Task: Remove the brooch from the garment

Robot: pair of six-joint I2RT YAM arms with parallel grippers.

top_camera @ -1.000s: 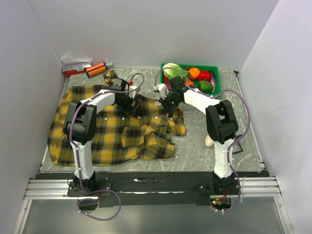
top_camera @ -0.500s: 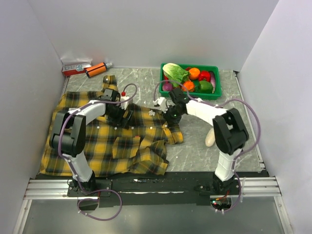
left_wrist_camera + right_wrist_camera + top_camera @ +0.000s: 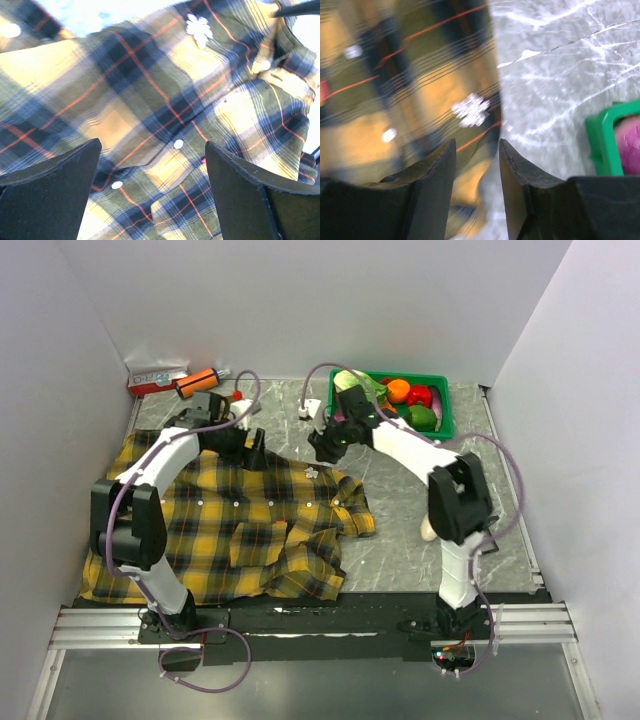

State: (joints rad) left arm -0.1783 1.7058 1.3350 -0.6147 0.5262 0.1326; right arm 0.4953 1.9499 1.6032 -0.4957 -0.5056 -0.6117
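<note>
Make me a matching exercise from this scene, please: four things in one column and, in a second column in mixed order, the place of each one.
Things
1. brooch
2. plaid shirt
3. green basket
4. orange cylinder

Places
A. far left corner
B. far right
C. spread over the left side
D. on the plaid shirt, near its far edge

Pairs: 1-D; 2-C; 3-B; 4-A

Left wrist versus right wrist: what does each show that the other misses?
Only the left wrist: the left gripper, jaws wide apart, with fabric filling nearly the whole frame. Only the right wrist: the right gripper, jaws narrowly apart, bare marble table and a green basket corner. Both: the brooch on the plaid garment.
</note>
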